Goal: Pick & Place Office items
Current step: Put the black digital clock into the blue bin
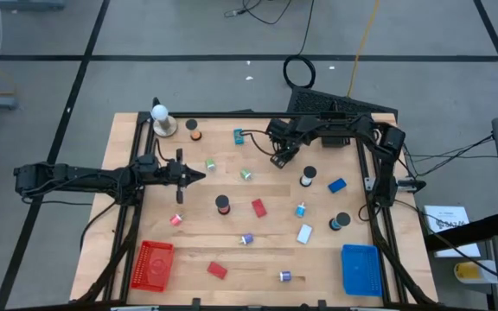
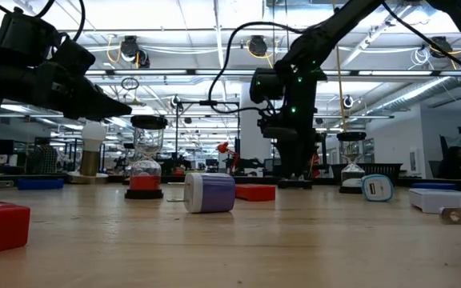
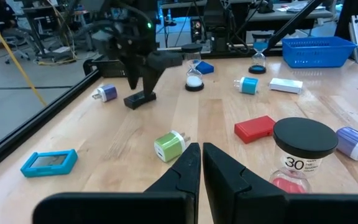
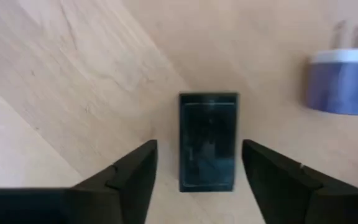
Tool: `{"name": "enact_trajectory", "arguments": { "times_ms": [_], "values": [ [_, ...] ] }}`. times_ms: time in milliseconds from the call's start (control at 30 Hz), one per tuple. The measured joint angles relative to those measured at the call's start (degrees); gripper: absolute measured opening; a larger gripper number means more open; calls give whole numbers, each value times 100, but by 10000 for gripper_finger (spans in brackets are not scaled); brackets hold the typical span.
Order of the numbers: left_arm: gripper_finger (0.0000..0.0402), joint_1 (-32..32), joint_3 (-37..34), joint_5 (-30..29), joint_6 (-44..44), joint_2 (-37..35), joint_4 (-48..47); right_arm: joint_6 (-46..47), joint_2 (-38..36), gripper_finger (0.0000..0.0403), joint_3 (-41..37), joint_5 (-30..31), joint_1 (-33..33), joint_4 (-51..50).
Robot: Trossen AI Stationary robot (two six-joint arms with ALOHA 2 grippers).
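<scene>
R gripper (image 4: 197, 171) open, fingers either side of black block (image 4: 208, 142) lying flat on table (image 4: 73, 74), far-centre. Looks small, rigid, light; smooth top, prob slippery. Take across short sides. Long axis runs fwd between fingers. Purple plug (image 4: 345, 79) just beyond. L gripper (image 3: 201, 163) closed, empty, hovering table's left.

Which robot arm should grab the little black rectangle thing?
The right one, probably. Its right gripper hangs open directly over the flat black rectangular block, fingers either side. The left gripper is shut and farther away.
</scene>
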Motion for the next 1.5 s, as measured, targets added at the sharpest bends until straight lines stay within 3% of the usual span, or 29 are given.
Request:
{"name": "enact_trajectory", "arguments": {
  "times_ms": [200,367,767,1133,1300,1500],
  "values": [
    [26,0,0,1,1,0,-10,-383,-141,287,-1,-3,0,-271],
    [26,0,0,4,-6,0,-32,-513,-139,292,-325,-20,-3,431],
    [26,0,0,2,13,-2,-74,-496,-166,256,-1100,-60,-162,1420],
    [26,0,0,2,4,0,-74,-278,-157,152,-1089,-320,-158,1449],
    [26,-3,0,101,-189,-1,-72,24,-371,153,-924,-316,-134,1126],
    [26,-2,0,96,-280,-2,-71,762,-1217,164,-792,-107,37,459]
  ]
}}
